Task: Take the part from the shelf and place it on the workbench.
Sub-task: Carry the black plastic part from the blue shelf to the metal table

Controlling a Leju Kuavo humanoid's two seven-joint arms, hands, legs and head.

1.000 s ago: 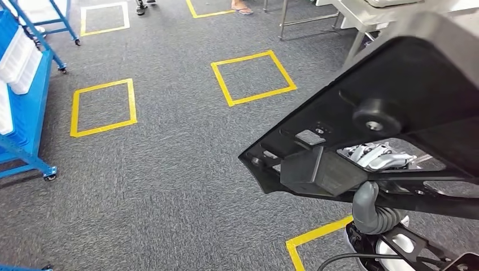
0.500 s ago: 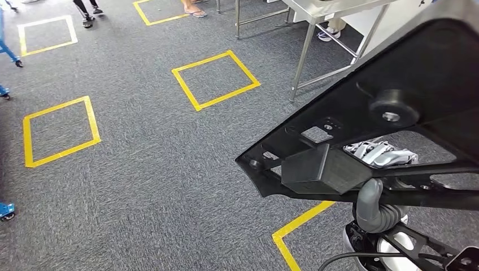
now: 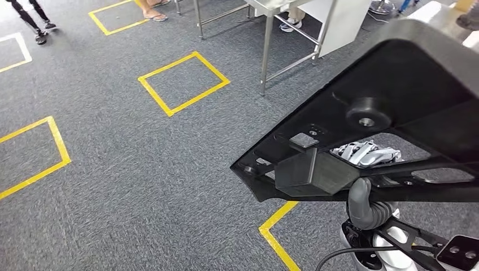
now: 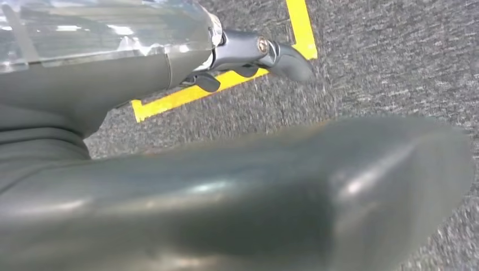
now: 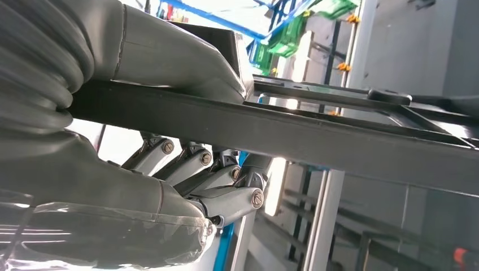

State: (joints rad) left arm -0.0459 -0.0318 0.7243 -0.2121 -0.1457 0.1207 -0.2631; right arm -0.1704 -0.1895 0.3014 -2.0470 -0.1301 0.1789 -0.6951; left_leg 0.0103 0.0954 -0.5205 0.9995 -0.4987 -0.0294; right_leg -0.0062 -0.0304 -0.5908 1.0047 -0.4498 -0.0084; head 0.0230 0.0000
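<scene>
The part [image 3: 406, 84] is a large black moulded frame with a round knob and a boxy block underneath, filling the right of the head view above the carpet. My right hand [image 3: 362, 197] grips it from below, grey thumb over one bar and silvery fingers [image 3: 367, 153] showing through an opening. In the right wrist view that hand [image 5: 169, 175] is wrapped around the part's black bar [image 5: 316, 138]. My left hand [image 4: 226, 186] hangs over the carpet holding nothing, its fingers [image 4: 265, 52] loosely spread. A steel-legged workbench [image 3: 265, 51] stands ahead at the top of the head view.
Grey carpet carries yellow taped squares, one [image 3: 183, 82] in front of the bench and a corner [image 3: 274, 226] near my feet. People's feet [image 3: 152, 14] stand at the far edge. A white panel [image 3: 339, 22] hangs under the bench.
The camera has turned right: the blue shelf has left the picture, the yellow squares have slid left, and the steel bench legs have come in. The part stays in my right hand.
</scene>
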